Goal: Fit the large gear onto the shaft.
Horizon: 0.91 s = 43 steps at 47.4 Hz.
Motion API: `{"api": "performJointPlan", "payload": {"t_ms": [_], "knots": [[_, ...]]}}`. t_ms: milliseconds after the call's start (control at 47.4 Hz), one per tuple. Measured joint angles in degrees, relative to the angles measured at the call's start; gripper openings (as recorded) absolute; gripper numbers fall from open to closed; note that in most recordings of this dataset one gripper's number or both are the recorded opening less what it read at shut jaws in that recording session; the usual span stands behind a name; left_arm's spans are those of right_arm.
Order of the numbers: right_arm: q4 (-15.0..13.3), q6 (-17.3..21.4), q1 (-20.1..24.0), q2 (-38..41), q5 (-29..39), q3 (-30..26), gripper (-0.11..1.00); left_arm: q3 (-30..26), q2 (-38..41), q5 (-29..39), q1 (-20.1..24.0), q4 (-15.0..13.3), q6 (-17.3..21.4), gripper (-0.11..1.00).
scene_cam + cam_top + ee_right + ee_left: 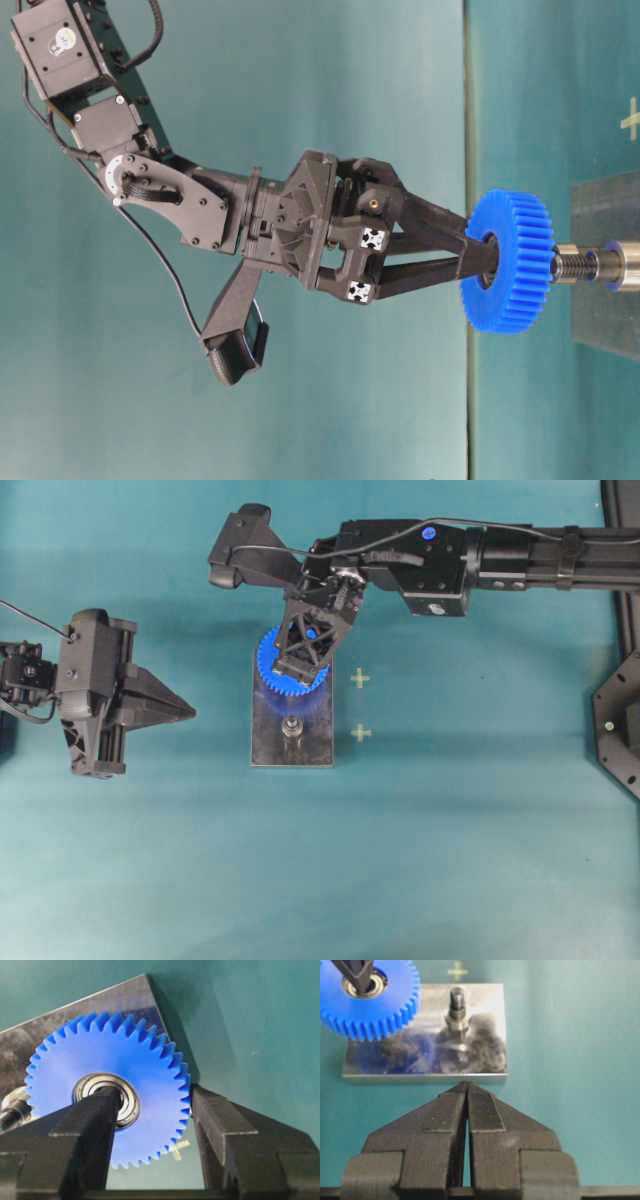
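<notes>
Over the block (292, 748), large gear (290, 665) lies flat — apparently — bore upright.

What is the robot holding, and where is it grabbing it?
The right gripper holds the bright blue plastic gear, one finger in its metal hub, one outside its teeth. The left gripper holds nothing.

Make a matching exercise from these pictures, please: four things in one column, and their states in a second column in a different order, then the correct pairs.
Things:
1. large gear
2. left gripper
3. free shaft
4. grey block

States:
A. shut, holding nothing
B. lying flat on the teal table, under the gear
C. standing bare, with nothing on it
D. gripped between one finger in its bearing hub and one on its toothed rim

Pairs: 1-D, 2-A, 3-C, 4-B

The right gripper is the one that holds the gear.
</notes>
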Motion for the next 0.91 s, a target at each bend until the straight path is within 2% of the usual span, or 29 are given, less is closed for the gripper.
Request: {"api": "performJointPlan", "payload": {"t_ms": [780, 844, 907], "knots": [[0.0, 0.0, -0.26, 0.35, 0.18, -0.35, 0.49, 0.0, 0.09, -0.35, 0.0, 0.09, 0.0, 0.0], [0.0, 0.0, -0.26, 0.35, 0.35, -0.44, 0.53, 0.0, 0.0, -0.35, 0.0, 0.0, 0.0, 0.0], [0.0, 0.0, -0.26, 0.44, 0.35, -0.44, 0.63, 0.0, 0.0, -0.35, 0.0, 0.09, 0.0, 0.0]]}}
